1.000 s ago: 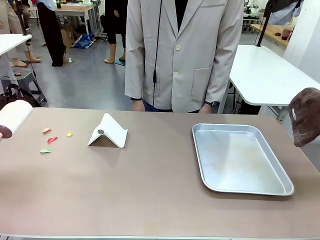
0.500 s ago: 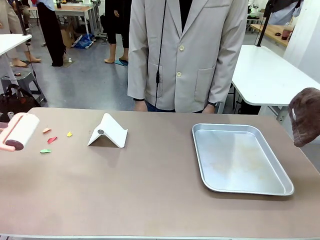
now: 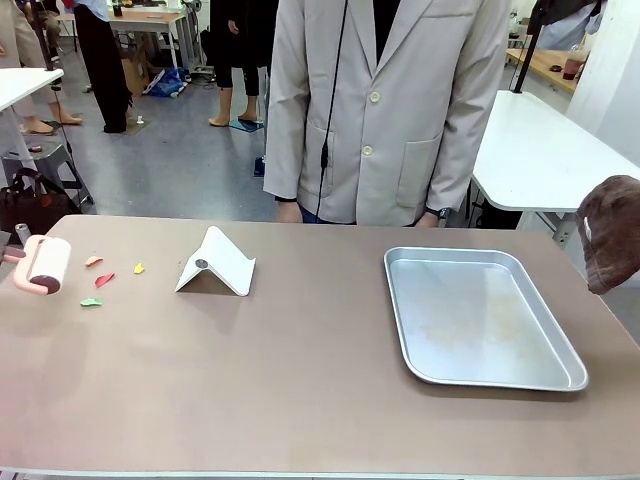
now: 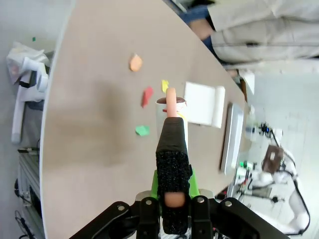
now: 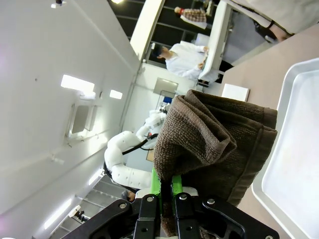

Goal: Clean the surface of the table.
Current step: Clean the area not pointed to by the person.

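Note:
The taupe-brown table (image 3: 300, 370) carries small coloured scraps at its left end: orange (image 3: 93, 261), red (image 3: 104, 279), yellow (image 3: 139, 268) and green (image 3: 91, 301). A lint roller (image 3: 45, 265) with a pink handle hovers just left of them, still well above the tabletop. My left gripper (image 4: 173, 149) is shut on the roller's pink handle (image 4: 171, 102), with the scraps (image 4: 147, 96) spread ahead of it. At the right edge my right gripper (image 5: 167, 186) is shut on a bunched brown cloth (image 5: 209, 134), which hangs above the table's right end (image 3: 610, 232).
A white folded stand (image 3: 215, 262) sits right of the scraps. A silver metal tray (image 3: 480, 315) lies on the right half, below the cloth. A person in a beige jacket (image 3: 390, 110) stands at the far edge. The near middle of the table is bare.
The lint roller has come in from the left edge, turned, and dropped lower toward the scraps. The person has stepped to the right. The cloth has not moved.

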`<state>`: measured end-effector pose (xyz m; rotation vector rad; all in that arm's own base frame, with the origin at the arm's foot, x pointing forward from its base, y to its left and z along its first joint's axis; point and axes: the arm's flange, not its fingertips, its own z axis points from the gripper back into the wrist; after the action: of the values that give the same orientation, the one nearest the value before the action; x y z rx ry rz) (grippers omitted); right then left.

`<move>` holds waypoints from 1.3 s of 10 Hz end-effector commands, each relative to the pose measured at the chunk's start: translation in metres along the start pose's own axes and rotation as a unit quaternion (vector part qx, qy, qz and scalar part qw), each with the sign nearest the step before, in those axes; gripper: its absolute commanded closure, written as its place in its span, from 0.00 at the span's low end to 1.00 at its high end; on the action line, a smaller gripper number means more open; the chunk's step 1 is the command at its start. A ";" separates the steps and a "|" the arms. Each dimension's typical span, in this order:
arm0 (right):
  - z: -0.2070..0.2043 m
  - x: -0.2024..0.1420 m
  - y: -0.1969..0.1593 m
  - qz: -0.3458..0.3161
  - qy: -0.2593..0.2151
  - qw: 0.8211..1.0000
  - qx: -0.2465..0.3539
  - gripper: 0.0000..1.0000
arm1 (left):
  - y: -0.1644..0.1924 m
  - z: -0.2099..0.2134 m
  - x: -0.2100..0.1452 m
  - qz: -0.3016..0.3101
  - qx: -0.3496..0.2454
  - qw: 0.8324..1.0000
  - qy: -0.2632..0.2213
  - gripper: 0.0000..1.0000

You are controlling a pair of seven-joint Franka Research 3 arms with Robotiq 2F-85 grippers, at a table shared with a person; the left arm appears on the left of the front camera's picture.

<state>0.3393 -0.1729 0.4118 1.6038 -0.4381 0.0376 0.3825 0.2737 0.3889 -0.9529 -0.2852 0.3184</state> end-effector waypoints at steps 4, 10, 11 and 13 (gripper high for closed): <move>-0.002 0.000 0.003 0.004 -0.003 1.000 0.006 0.91 | 0.016 -0.017 0.018 0.028 0.018 0.999 0.003 0.78; -0.002 0.000 0.003 0.004 -0.003 1.000 0.006 0.91 | 0.034 -0.032 0.060 -0.007 0.039 0.999 -0.005 0.78; -0.002 0.000 0.003 0.004 -0.003 1.000 0.006 0.91 | 0.035 -0.032 0.070 -0.008 0.043 0.999 -0.003 0.78; -0.002 0.000 0.003 0.004 -0.003 1.000 0.006 0.91 | 0.036 -0.032 0.083 0.017 0.053 0.998 0.003 0.78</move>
<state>0.3393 -0.1729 0.4118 1.6039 -0.4380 0.0376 0.4583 0.2981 0.3452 -0.8533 -0.2527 0.3308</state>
